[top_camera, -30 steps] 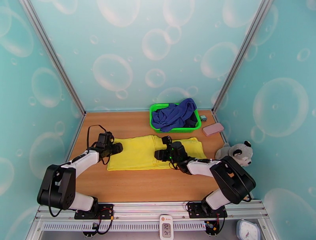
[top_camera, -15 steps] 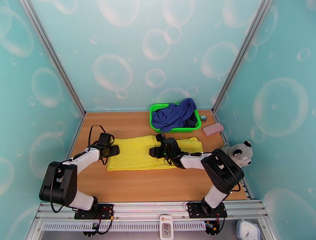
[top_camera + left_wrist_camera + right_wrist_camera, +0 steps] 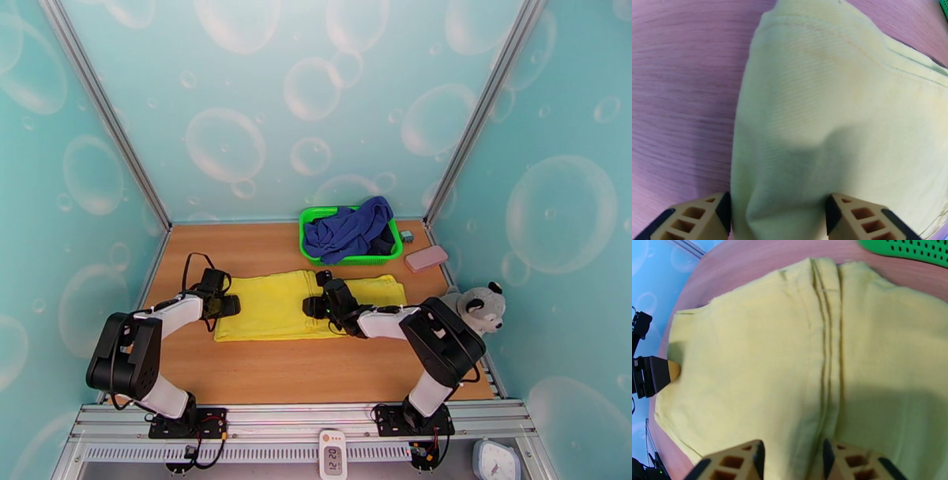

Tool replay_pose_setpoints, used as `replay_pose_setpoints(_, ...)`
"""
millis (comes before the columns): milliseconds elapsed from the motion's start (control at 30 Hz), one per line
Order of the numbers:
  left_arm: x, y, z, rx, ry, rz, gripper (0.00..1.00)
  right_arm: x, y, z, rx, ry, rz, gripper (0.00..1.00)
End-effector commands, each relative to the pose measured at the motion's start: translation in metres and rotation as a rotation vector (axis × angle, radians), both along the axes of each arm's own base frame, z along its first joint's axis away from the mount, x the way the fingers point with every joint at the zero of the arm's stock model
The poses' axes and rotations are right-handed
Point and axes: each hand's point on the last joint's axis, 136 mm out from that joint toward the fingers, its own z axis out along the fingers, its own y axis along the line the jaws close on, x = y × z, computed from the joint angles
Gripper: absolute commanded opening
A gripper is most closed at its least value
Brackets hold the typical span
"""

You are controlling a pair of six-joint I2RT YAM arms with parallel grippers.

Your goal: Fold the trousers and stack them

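Position of the trousers (image 3: pixel 268 309): flat on the table (image 3: pixel 316 371), laid out as a long yellow strip just in front of the green basket (image 3: pixel 303 234), with the long axis running left to right as seen from above.

Your left gripper (image 3: pixel 776 207) sits at the strip's left end. Its fingers are spread wide astride the end edge, with cloth humped between them and no pinch evident.

Your right gripper (image 3: pixel 792 455) is over the strip near mid-length. Its fingers are moderately apart, straddling a crosswise ridge of seams, and no grip is evident there either.

Judgement: the coming fold turns on that axis. Your left arm is nearer the free end. Carrying that end rightward along the axis, toward the right gripper's line, would halve the strip. Close on cloth before you lift.
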Motion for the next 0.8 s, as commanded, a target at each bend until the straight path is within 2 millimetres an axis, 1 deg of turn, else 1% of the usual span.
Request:
replay_pose_setpoints(0, -0.002, 0.005, 0.003, -0.003, -0.012, 0.005, 0.66, -0.002, 0.012, -0.009, -0.013, 0.029, 0.037, 0.41)
replay_pose_setpoints(67, -0.003, 0.005, 0.004, -0.001, -0.012, 0.007, 0.66, -0.004, 0.018, -0.008, -0.007, 0.029, 0.055, 0.35)
replay_pose_setpoints(167, -0.003, 0.007, 0.004, -0.002, -0.019, 0.018, 0.66, -0.005, 0.022, -0.006, -0.014, 0.028, 0.065, 0.22)
replay_pose_setpoints(267, -0.003, 0.006, 0.006, -0.012, -0.031, 0.016, 0.66, -0.004, 0.023, -0.005, -0.013, 0.028, 0.07, 0.11)
replay_pose_setpoints(367, -0.003, 0.006, 0.009, -0.016, -0.041, 0.016, 0.66, -0.004, 0.022, -0.004, -0.017, 0.029, 0.067, 0.06)
replay_pose_setpoints(400, -0.003, 0.007, 0.01, -0.026, -0.042, 0.042, 0.66, -0.003, 0.022, -0.004, -0.017, 0.027, 0.064, 0.05)
replay_pose_setpoints(433, -0.003, 0.007, 0.01, -0.024, -0.044, 0.044, 0.66, -0.003, 0.021, -0.005, -0.021, 0.029, 0.056, 0.05)
replay_pose_setpoints(467, -0.003, 0.008, 0.012, -0.023, -0.048, 0.047, 0.66, -0.003, 0.019, -0.005, -0.029, 0.033, 0.044, 0.09)
replay_pose_setpoints(500, -0.003, 0.009, 0.013, -0.022, -0.054, 0.047, 0.66, -0.002, 0.014, -0.006, -0.044, 0.037, 0.019, 0.17)
replay_pose_setpoints(567, -0.003, 0.009, 0.017, -0.026, -0.067, 0.048, 0.66, -0.003, 0.006, -0.008, -0.067, 0.035, -0.006, 0.22)
replay_pose_setpoints(667, -0.003, 0.008, 0.02, -0.036, -0.077, 0.046, 0.66, -0.002, -0.006, -0.008, -0.102, 0.017, -0.046, 0.33)
replay_pose_setpoints(767, -0.003, 0.008, 0.02, -0.041, -0.078, 0.045, 0.66, -0.002, -0.014, -0.01, -0.109, 0.018, -0.064, 0.38)
